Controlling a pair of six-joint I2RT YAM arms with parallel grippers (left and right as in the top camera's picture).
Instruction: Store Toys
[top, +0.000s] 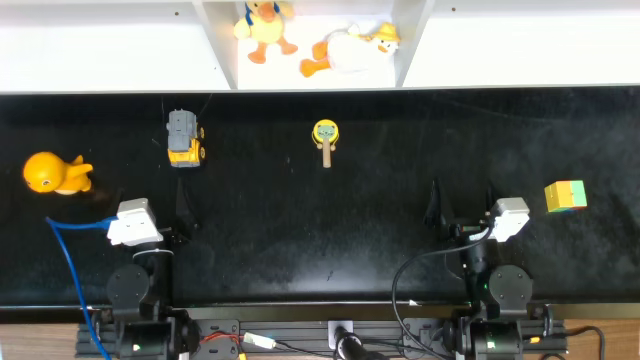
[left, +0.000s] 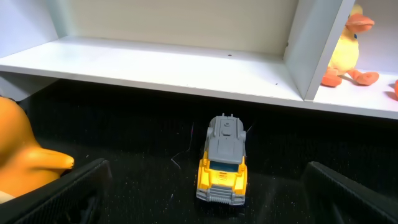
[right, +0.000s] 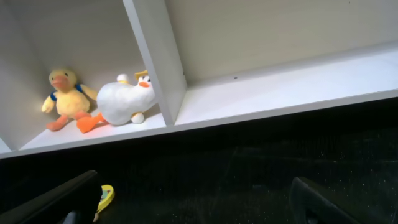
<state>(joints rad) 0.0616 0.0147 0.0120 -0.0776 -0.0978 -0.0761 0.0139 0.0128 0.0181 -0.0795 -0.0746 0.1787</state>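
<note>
Two robot arms are waiting at the near edge of a black table (top: 300, 240) while toys are lying scattered in front of a white shelf (top: 120, 60) that is running along the far side.

The left gripper (left: 206, 171) is holding its fingers spread wide and grasping nothing. A yellow and grey toy truck (top: 185, 138) is standing upright on the table just beyond those fingers, its front pointing back towards the arm. An orange rubber duck (top: 55, 173) is sitting further left, near the table's left edge.

The right gripper (right: 194, 182) is likewise released, with nothing between its fingers. A multicoloured block (top: 565, 196) is resting on the table to the right of that arm. A small round yellow toy with a wooden handle (top: 326, 140) is lying near the middle of the table, between the two arms and closer to the shelf.

In the shelf's middle compartment, a yellow plush duck (top: 264, 25) is sitting at the left. A white plush duck (top: 350, 50) is lying on its side just beside it at the right.
</note>
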